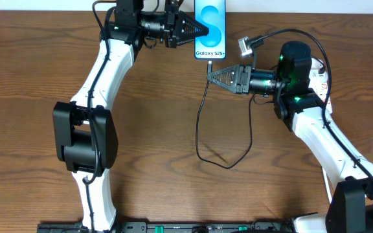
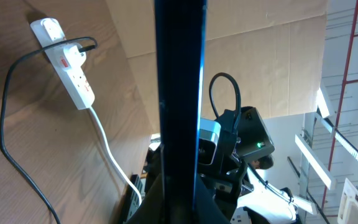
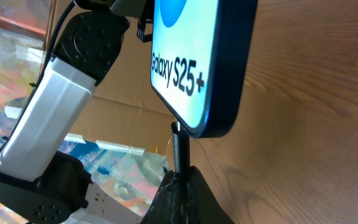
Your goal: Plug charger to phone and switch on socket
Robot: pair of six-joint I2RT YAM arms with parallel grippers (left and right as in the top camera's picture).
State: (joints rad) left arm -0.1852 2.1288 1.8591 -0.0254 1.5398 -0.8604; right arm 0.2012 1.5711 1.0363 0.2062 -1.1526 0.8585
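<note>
My right fingers (image 1: 228, 77) are closed on the charger (image 1: 209, 66) tip and aim it at the bottom edge of the phone (image 1: 210, 26) (contact I cannot tell). Beyond, my left fingers (image 1: 190, 29) are clamped on the phone, I think to steady it. The socket (image 2: 73, 74) lies untouched.

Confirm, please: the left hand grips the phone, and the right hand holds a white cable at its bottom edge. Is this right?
No. The right hand holds the black charger, not a white cable. The overhead view shows it.
</note>
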